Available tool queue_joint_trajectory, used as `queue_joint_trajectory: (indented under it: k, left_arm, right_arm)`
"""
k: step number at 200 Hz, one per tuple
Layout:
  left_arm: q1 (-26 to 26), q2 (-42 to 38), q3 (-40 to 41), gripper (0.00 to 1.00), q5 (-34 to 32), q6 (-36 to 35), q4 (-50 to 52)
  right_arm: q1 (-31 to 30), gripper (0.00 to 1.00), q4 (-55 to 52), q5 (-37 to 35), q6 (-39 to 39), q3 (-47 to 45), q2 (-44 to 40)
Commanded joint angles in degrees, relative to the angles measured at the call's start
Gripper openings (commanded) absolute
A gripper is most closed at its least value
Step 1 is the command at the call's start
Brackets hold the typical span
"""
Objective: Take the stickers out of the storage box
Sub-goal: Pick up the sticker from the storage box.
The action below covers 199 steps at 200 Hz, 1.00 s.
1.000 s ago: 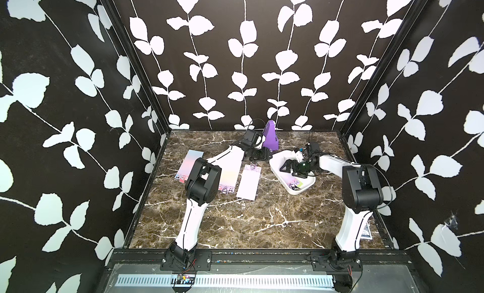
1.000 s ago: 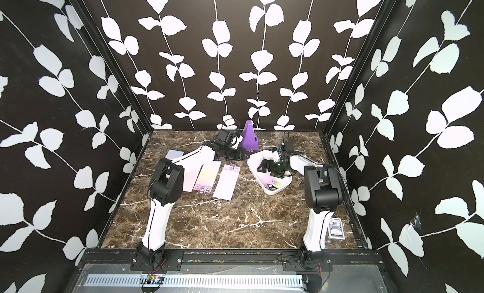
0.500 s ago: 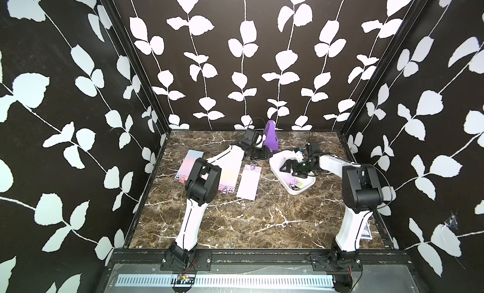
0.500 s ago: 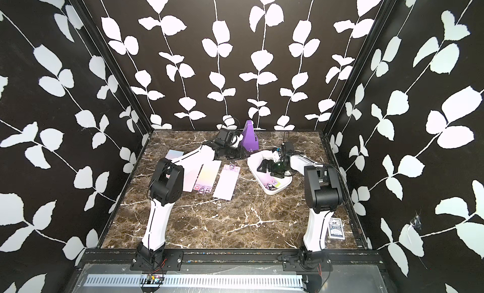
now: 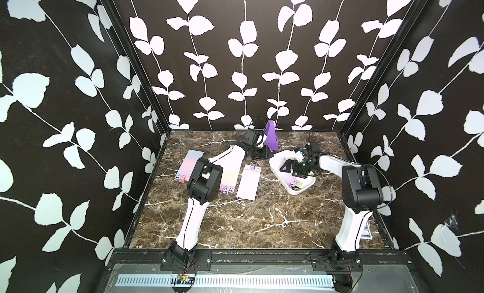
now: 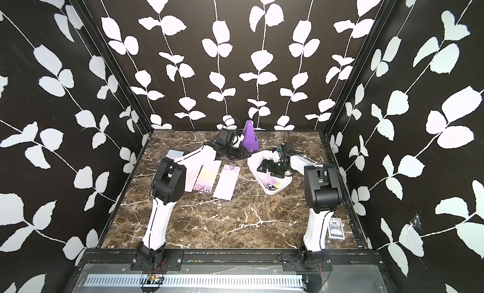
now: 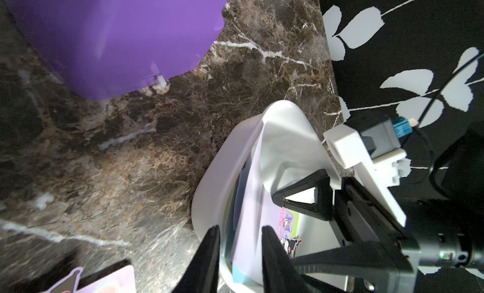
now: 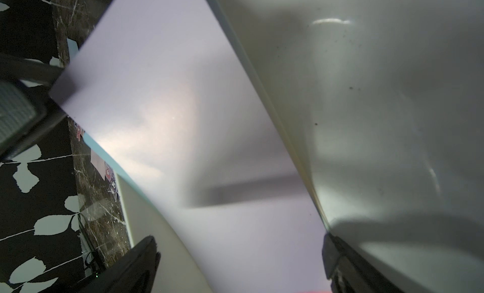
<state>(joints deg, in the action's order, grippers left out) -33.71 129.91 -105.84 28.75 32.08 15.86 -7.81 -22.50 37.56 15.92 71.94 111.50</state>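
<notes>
The white storage box [image 5: 275, 166] [image 6: 272, 192] lies on the marble at the back right. Inside it, stickers [image 7: 251, 194] lean against one wall, a lilac sheet uppermost [image 8: 170, 108]. My left gripper [image 7: 241, 229] [image 5: 264, 155] straddles the box's rim [image 7: 217, 179]. One finger is outside the wall and the other rests on the lilac sheet, with a narrow gap between them. My right gripper [image 8: 239, 252] [image 5: 288, 168] stands wide open inside the box, over the sheets. Four more stickers [image 5: 248, 181] lie flat on the table, left of the box.
A purple pyramid-shaped object [image 5: 271, 137] [image 7: 117, 37] stands close behind my left gripper near the back wall. A blue playing-card pack [image 6: 335, 227] lies by the right arm's base. Patterned walls close in three sides.
My left gripper's jaws have narrowed around the box rim and the sheet ends. Both arms have hardly moved, and the right gripper stays wide open.
</notes>
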Motion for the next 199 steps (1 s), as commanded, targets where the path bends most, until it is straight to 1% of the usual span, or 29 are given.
queue_joint_trajectory:
  k: [1, 21, 60, 68, 84, 94, 110, 142, 171, 199]
  left_arm:
    - [-0.39, -0.09, -1.64, 0.27, 0.91, 0.03, -1.05]
    - [-0.48, 0.00, -1.89, 0.23, 1.04, 0.18, -1.02]
    - [-0.65, 0.61, -2.09, 0.23, 1.48, 0.36, -1.00]
    - [-0.69, 0.70, -2.08, 0.20, 1.54, 0.36, -0.95]
    - [-0.74, 0.79, -2.04, 0.19, 1.67, 0.44, -0.95]
    - [-0.74, 0.79, -2.16, 0.13, 1.78, 0.44, -1.00]
    - [-0.74, 0.79, -2.51, 0.08, 1.92, 0.44, -0.80]
    - [-0.76, 0.79, -4.31, 0.03, 2.01, 0.01, 0.48]
    - [-0.77, 0.79, -6.02, 0.01, 2.57, 0.16, 1.36]
    - [-0.83, 0.69, -7.05, 0.00, 3.66, 0.75, 1.33]
  right_arm:
    - [0.09, 0.99, -1.15, -1.79, 0.00, -0.58, 3.54]
    - [0.10, 0.99, -1.11, -1.66, 0.03, -0.58, 3.72]
    - [0.08, 0.99, -1.14, -1.70, 0.00, -0.58, 3.84]
    - [0.08, 0.99, -1.16, -1.70, 0.01, -0.57, 3.81]
    - [0.08, 0.99, -1.25, -1.70, 0.02, -0.54, 3.90]
    - [0.11, 0.99, -1.24, -1.69, -0.01, -0.40, 3.98]
    - [0.11, 0.99, -1.23, -1.67, 0.04, -0.31, 4.22]
    - [0.14, 0.99, -1.71, -1.86, 0.05, -0.30, 3.99]
    - [0.17, 0.99, -2.86, -2.68, -0.54, 0.02, 2.91]
    - [0.68, 0.99, -4.78, -5.12, -1.49, 0.31, 0.38]
